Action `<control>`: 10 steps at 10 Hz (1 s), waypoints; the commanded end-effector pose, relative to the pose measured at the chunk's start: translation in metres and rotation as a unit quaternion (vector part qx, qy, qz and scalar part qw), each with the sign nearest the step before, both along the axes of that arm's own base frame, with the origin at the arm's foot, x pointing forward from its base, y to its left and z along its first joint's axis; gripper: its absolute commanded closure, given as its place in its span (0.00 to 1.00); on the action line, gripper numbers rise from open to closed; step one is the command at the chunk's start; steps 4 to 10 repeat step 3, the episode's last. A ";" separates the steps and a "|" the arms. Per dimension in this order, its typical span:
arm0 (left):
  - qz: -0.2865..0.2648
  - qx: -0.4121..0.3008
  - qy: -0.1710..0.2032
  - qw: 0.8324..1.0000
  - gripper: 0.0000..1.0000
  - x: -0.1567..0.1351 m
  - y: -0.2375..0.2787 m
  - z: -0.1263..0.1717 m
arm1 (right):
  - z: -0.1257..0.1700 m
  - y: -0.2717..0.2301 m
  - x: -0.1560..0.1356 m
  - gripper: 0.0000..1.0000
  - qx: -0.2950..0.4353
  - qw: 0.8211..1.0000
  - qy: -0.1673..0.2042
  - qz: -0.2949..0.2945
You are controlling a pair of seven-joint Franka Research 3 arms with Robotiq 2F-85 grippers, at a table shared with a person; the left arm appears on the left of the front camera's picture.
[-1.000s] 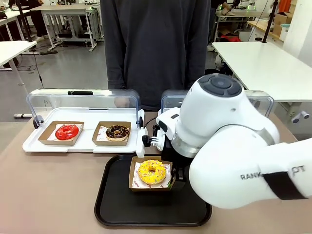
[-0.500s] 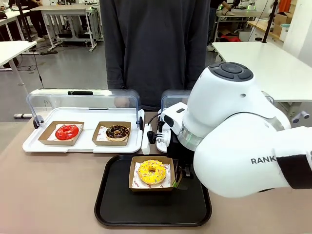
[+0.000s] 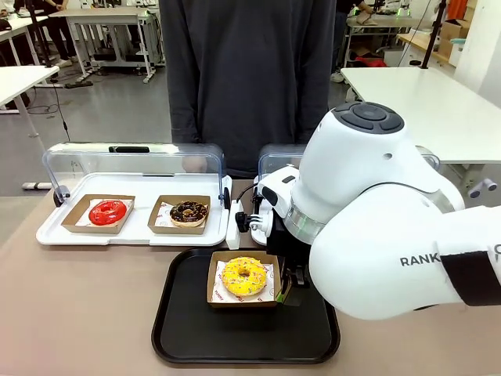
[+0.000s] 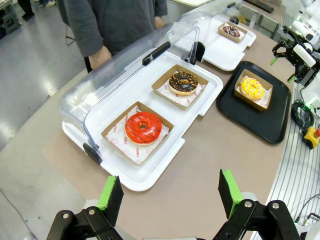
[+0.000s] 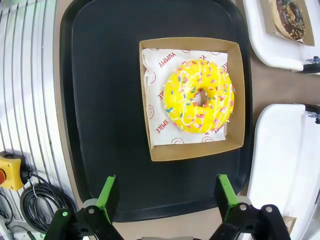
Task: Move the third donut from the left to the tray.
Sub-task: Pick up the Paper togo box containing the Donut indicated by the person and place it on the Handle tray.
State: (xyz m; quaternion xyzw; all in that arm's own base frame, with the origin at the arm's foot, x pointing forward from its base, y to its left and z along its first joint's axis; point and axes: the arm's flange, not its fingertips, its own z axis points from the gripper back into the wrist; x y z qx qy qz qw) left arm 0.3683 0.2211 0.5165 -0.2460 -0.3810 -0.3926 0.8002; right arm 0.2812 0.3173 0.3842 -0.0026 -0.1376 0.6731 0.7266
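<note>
We see the yellow donut (image 3: 244, 276) sitting in its brown holder (image 3: 214, 288), which rests flat on the black tray (image 3: 184, 329). From the right wrist view the donut (image 5: 199, 96) lies well inside the tray (image 5: 100, 100), the holder (image 5: 235, 95) up against the rim toward the white trays. Our right gripper (image 5: 165, 197) stands above the tray's right part with its green fingers (image 5: 108, 196) spread wide, touching nothing. In the front view our right arm (image 3: 368, 219) stands just beside the holder. Our left gripper (image 4: 170, 192) is also spread open, held over the brown table (image 4: 200, 165), facing the white tray (image 4: 165, 160) with the red donut (image 4: 143, 127) and a chocolate donut (image 4: 183, 82) under its raised clear lid (image 4: 125, 75)
</note>
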 end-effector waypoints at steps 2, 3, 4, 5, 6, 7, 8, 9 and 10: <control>-0.003 -0.004 -0.005 1.000 0.00 -0.001 -0.001 0.002 | -0.002 0.003 0.001 0.00 0.000 1.000 -0.014 -0.011; -0.003 -0.004 -0.005 1.000 0.00 -0.001 -0.001 0.002 | -0.002 0.003 0.001 0.00 0.000 1.000 -0.014 -0.011; -0.003 -0.004 -0.005 1.000 0.00 -0.001 -0.001 0.002 | -0.002 0.003 0.001 0.00 0.000 1.000 -0.014 -0.011; -0.003 -0.004 -0.005 1.000 0.00 -0.001 -0.001 0.002 | -0.002 0.003 0.001 0.00 0.000 1.000 -0.014 -0.011; -0.003 -0.004 -0.005 1.000 0.00 -0.001 -0.001 0.002 | -0.002 0.003 0.001 0.00 0.000 1.000 -0.014 -0.011; -0.003 -0.004 -0.005 1.000 0.00 -0.001 -0.001 0.002 | -0.002 0.003 0.001 0.00 0.000 1.000 -0.014 -0.011; -0.003 -0.004 -0.005 1.000 0.00 -0.001 -0.001 0.002 | -0.002 0.003 0.001 0.00 0.000 1.000 -0.014 -0.011; -0.003 -0.004 -0.005 1.000 0.00 -0.001 -0.001 0.002 | -0.002 0.003 0.001 0.00 0.000 1.000 -0.014 -0.011; -0.003 -0.004 -0.005 1.000 0.00 -0.001 -0.001 0.002 | -0.002 0.003 0.001 0.00 0.000 1.000 -0.014 -0.011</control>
